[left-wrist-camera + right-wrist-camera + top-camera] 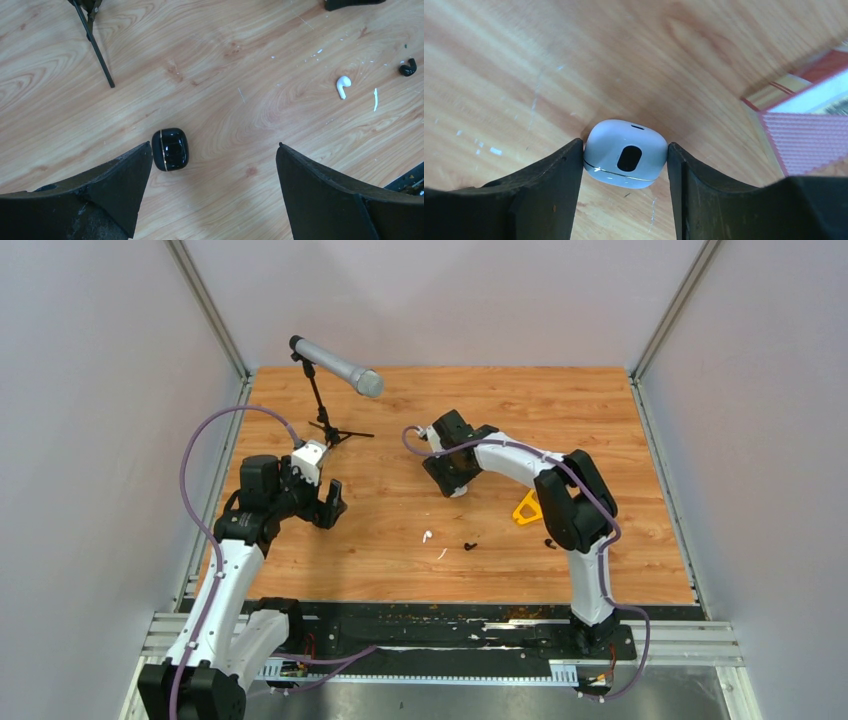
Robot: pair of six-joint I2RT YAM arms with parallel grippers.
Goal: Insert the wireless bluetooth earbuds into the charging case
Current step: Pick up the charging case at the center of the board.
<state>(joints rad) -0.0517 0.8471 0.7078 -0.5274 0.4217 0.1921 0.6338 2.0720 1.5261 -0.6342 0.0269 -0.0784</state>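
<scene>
A white charging case (626, 152) lies closed on the wooden table, and my right gripper (625, 143) has its two fingers pressed against both of its sides. A black charging case (170, 149), also closed, lies just beyond the left fingertip of my open left gripper (214, 145), untouched. One white earbud (343, 86) and one black earbud (408, 67) lie loose further right. From above, the white earbud (427, 536), a black earbud (470, 546) and a second black earbud (550, 543) lie near the front.
A thin white sliver (375, 99) lies beside the white earbud. A microphone (337, 366) on a small tripod stand (325, 420) stands at the back left. A yellow object (527, 509) lies by the right arm. A red-and-white box (809, 125) is close to the right gripper.
</scene>
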